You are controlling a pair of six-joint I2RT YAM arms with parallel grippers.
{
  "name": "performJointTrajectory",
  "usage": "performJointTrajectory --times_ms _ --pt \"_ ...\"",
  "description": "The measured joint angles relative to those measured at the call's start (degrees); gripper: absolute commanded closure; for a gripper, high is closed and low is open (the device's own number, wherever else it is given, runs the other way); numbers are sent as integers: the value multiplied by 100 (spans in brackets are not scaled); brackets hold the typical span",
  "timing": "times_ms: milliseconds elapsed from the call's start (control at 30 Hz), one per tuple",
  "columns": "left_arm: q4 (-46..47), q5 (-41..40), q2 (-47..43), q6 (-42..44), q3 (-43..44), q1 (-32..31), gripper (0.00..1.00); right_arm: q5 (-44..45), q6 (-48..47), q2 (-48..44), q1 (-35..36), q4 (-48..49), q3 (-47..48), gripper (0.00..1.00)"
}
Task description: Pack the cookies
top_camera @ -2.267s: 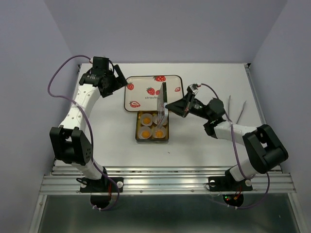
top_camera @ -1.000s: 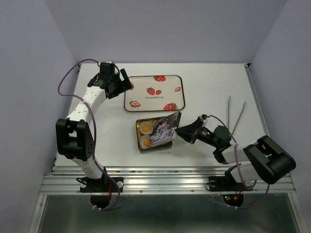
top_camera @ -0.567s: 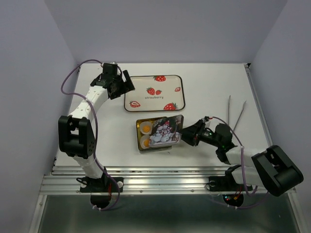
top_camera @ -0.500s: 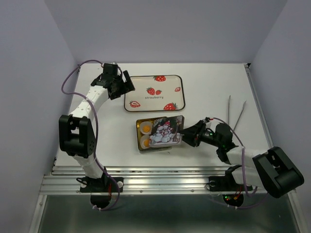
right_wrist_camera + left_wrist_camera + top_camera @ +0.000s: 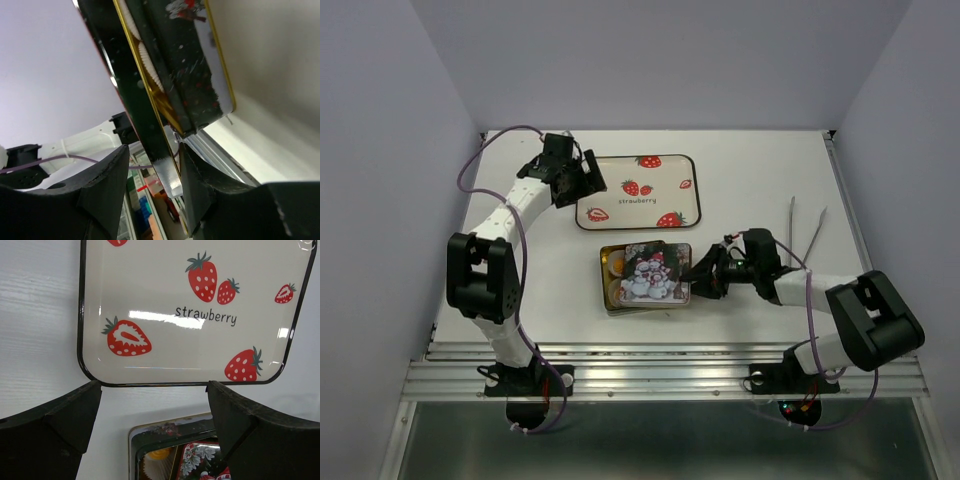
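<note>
Right gripper (image 5: 705, 272), low over the table (image 5: 560, 300), between its centre and near edge. Its fingers are spread either side of the lid's (image 5: 652, 274) right rim. A gap shows on one side, so it is not pinching.

The lid lies askew on the tin (image 5: 607, 292), mid-table, with the tin's left strip uncovered.

The cookies (image 5: 159, 454) sit in white paper cups inside the tin. Two are visible; the rest are hidden under the lid. They are round with no long axis, lying flat, faces up.

Risk: the lid is not seated.
- A finger catching the rim on retreat would drag the lid or tin.
- Pressing the lid down crooked could crush the cups.

Beyond lies the strawberry tray (image 5: 140, 285). Left gripper (image 5: 588, 180) hovers at the tray's left edge, toward the table's far-left corner, fingers wide apart, holding nothing.
</note>
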Motion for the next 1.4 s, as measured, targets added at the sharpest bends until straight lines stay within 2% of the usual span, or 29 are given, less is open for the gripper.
performJointTrajectory --times_ms 100,367,567,733,1400 --pt "98 0 -42 -26 -170 -31 1 -105 -404 389 0 -417 302 50" --pt "157 20 -223 -129 -761 -35 1 -118 -1060 503 0 -1217 433 49" --pt "157 129 -470 -155 -1084 -35 1 -57 -1978 1106 0 -2013 1432 57" --pt "146 304 -691 -175 -1368 -35 1 -37 -2476 1447 0 -2420 2122 59" --pt "219 1008 -994 -210 -2299 -35 1 116 -2938 1923 319 -3042 3093 59"
